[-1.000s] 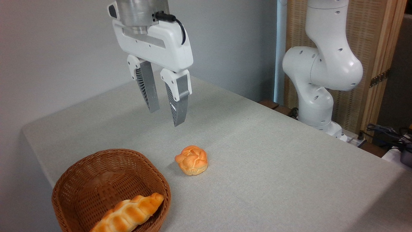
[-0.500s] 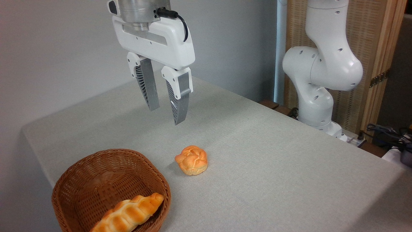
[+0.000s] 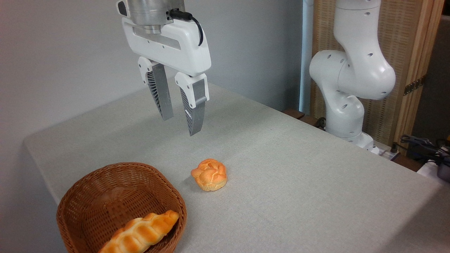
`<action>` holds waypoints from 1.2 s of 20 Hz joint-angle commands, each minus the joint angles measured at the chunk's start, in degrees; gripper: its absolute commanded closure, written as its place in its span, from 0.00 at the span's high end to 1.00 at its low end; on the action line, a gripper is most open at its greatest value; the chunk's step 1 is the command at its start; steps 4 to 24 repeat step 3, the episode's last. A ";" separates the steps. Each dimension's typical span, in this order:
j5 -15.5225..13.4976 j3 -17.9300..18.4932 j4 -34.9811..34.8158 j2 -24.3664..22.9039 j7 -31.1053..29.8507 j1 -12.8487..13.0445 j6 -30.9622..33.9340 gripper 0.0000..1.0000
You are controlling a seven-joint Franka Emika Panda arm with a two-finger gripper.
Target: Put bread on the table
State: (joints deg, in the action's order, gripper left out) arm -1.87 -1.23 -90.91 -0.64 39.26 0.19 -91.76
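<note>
The bread (image 3: 209,174), a small knobbly golden-orange bun, lies on the grey-beige speckled table (image 3: 299,168) just right of the basket. My gripper (image 3: 180,126) hangs well above the table, up and to the left of the bun and clear of it. Its ribbed fingers (image 3: 160,92) point down and stand apart, with nothing between them.
A brown wicker basket (image 3: 88,196) sits at the front left corner with a long braided loaf (image 3: 140,232) lying in it. The white arm base (image 3: 348,73) rises at the table's far right edge, with cables (image 3: 422,144) beside it.
The gripper has held still over the second. The bun and basket have stayed put.
</note>
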 commanded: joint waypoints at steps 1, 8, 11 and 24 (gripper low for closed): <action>-1.03 1.32 0.99 0.20 0.46 0.95 1.50 1.00; -1.20 1.58 0.99 0.20 0.55 0.95 1.41 1.00; -1.20 1.58 0.99 0.20 0.55 0.95 1.41 1.00; -1.20 1.58 0.99 0.20 0.55 0.95 1.41 1.00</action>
